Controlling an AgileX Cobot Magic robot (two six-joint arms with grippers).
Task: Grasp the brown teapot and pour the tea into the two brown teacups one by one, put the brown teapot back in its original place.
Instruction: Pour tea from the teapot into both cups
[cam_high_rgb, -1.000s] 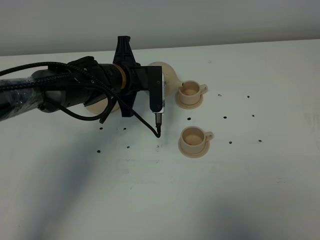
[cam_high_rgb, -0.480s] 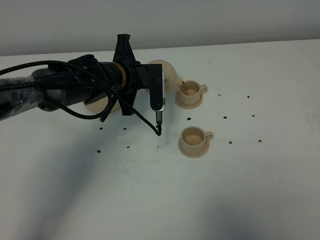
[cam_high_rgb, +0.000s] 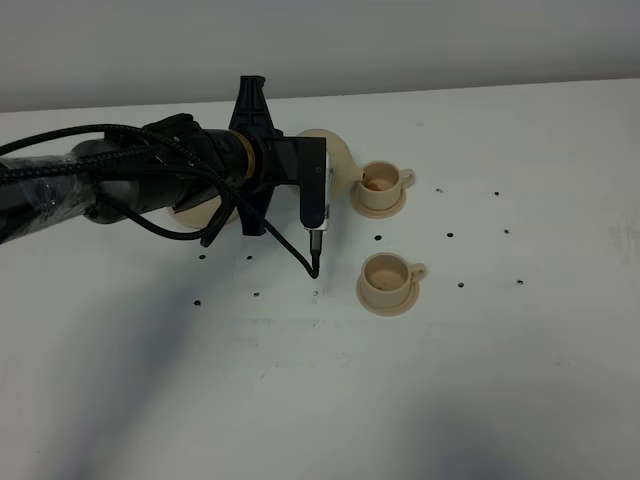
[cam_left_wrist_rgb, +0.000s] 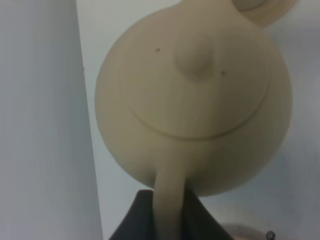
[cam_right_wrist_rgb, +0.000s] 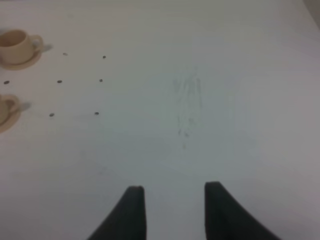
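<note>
The white bench spreads under everything. My left arm, black and wrapped in cables, reaches over it from the left toward the middle in the high view.

At its end hangs the brown teapot, round-bellied and matte tan. It is lifted clear of the bench and tipped toward the far teacup, with its spout end right at that cup's near rim. From my left wrist the teapot fills nearly the whole view. My left pincer is closed tight on its loop handle, one dark jaw on each side of it.

The wide round saucer lies on the bench to the left of the teapot, mostly hidden beneath my arm, with only its edge showing.

The far teacup sits upright on its little saucer, handle pointing right. The near teacup stands just in front of it on its own saucer, handle also to the right, apart from the first cup and well clear of the teapot.

My right pincer hovers over bare bench with its two dark fingers spread apart and nothing between them. Both cups show well off to one side in that wrist view.

The teapot's lid knob is seated in the middle of the lid. Small dark dots are scattered over the bench around the cups.
</note>
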